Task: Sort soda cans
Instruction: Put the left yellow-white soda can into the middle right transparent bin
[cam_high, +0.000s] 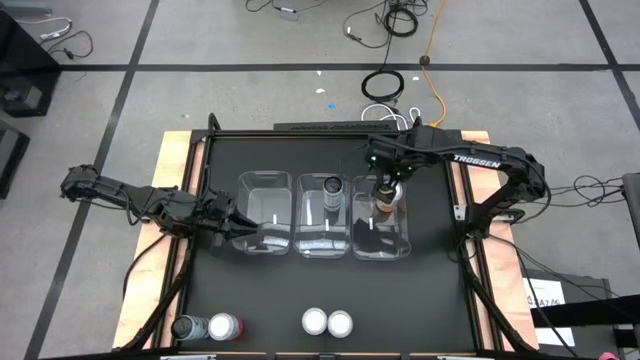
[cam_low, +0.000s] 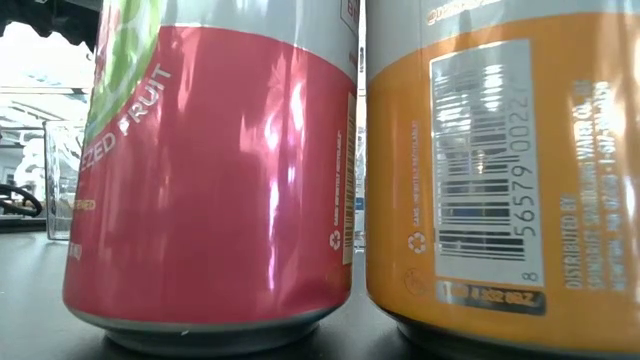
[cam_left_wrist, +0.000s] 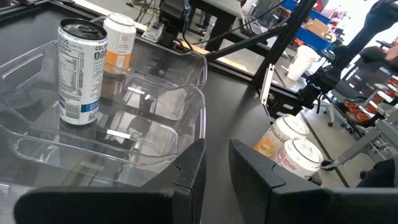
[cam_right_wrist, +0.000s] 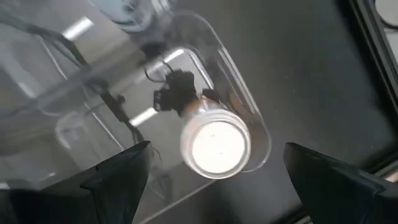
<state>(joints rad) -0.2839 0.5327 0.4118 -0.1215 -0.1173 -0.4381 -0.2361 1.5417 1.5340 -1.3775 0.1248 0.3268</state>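
Three clear bins sit in a row mid-table. A white can (cam_high: 333, 190) (cam_left_wrist: 81, 71) stands in the middle bin and an orange can (cam_high: 385, 197) (cam_right_wrist: 214, 146) in the right bin. My right gripper (cam_high: 386, 180) (cam_right_wrist: 214, 177) hovers open above the orange can, its fingers wide apart on either side of the can's pale top. My left gripper (cam_high: 236, 226) (cam_left_wrist: 215, 171) is raised by the left bin's near corner, fingers slightly apart, holding nothing. A pink-red can (cam_low: 210, 180) and another orange can (cam_low: 510, 170) stand together at the near edge. Two more cans (cam_high: 207, 327) are near the near-left corner.
The left bin (cam_high: 262, 212) holds no can. The pair at the near edge (cam_high: 328, 322) (cam_left_wrist: 291, 146) stands close to the low camera. The black mat has bare room between the bins and the near edge. Frame rails (cam_high: 463, 215) border the mat's sides.
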